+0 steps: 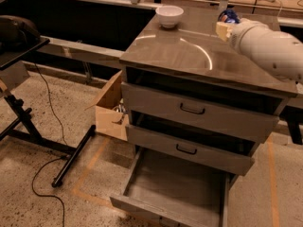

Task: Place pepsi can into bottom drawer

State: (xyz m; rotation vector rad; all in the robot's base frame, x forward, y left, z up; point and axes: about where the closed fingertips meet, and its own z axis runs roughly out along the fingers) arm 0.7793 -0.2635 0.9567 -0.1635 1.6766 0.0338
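The pepsi can, blue, shows above the far right of the cabinet top, mostly hidden behind my arm. My gripper is at the end of the white arm, holding the can above the cabinet top. The bottom drawer is pulled out at the foot of the cabinet, its flat grey floor bare. The flat dark object is out of sight.
A white bowl stands at the back left of the cabinet top. The two upper drawers are pushed in. A cardboard box sits left of the cabinet. A black stand and a cable are on the floor at left.
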